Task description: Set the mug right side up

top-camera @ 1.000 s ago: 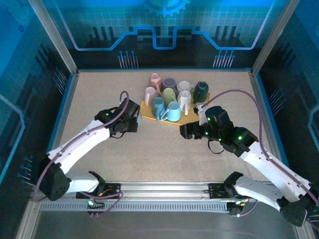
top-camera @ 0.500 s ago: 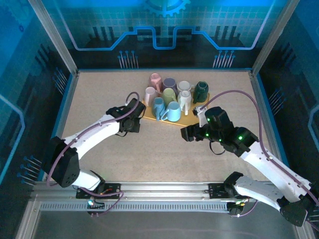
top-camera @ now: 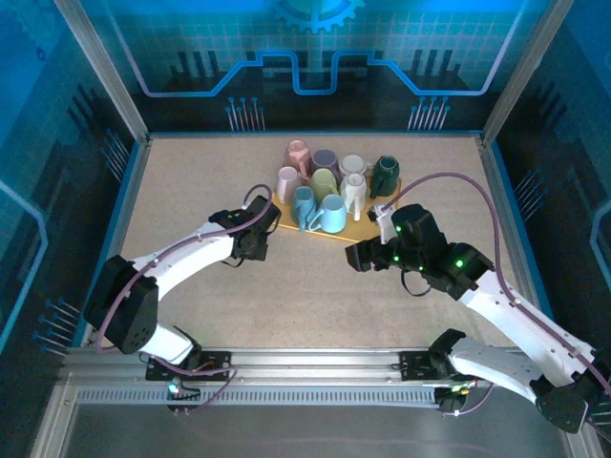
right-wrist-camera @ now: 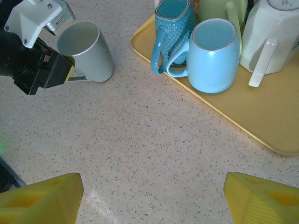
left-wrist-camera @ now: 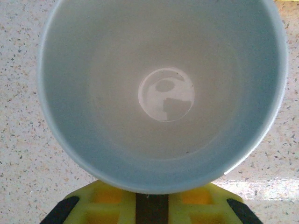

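The grey mug [right-wrist-camera: 87, 50] stands mouth up beside the tray's left corner, leaning slightly, its base at the tabletop. My left gripper [right-wrist-camera: 74, 77] is shut on its handle from the left side. In the left wrist view I look straight down into the mug's pale interior [left-wrist-camera: 163, 93], with the yellow fingers [left-wrist-camera: 105, 203] below its rim. In the top view the left gripper [top-camera: 254, 239] covers the mug. My right gripper [right-wrist-camera: 149, 196] hovers open over bare table, nothing between its fingers, and sits right of centre in the top view [top-camera: 358, 255].
A yellow tray [right-wrist-camera: 261, 116] holds several mugs, among them a light blue one [right-wrist-camera: 212, 56], a teal one [right-wrist-camera: 172, 28] and an upside-down white one [right-wrist-camera: 273, 37]. Its rim lies close to the right of the grey mug. Blue walls [top-camera: 124, 191] border the table.
The left arm has lowered its gripper, carrying the mug with it. The right arm has hardly moved.
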### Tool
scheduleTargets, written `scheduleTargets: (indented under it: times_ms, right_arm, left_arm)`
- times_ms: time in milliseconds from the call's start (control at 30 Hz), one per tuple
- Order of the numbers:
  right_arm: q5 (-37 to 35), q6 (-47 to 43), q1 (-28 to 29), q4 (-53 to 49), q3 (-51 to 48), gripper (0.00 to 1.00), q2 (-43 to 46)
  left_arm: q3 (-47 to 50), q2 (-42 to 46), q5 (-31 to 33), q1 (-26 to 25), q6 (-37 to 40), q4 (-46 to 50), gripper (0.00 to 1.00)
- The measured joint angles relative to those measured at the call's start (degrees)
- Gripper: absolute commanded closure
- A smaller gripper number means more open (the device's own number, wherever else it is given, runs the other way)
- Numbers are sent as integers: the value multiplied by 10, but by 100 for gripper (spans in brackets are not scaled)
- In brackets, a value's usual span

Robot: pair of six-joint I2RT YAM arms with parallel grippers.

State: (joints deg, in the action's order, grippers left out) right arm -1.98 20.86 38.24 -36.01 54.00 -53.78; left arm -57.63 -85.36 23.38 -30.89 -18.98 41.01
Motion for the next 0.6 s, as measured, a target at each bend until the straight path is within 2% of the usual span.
scheduleTargets:
  times_ms: [300,600]
  right_arm:
    - [0,-2,0,0,0,20,-3]
    - [0,-2,0,0,0,20,1]
  left_arm:
    - [8,0,11,0,-3,-2,63]
    - [8,0,15,-11,-5,3,55]
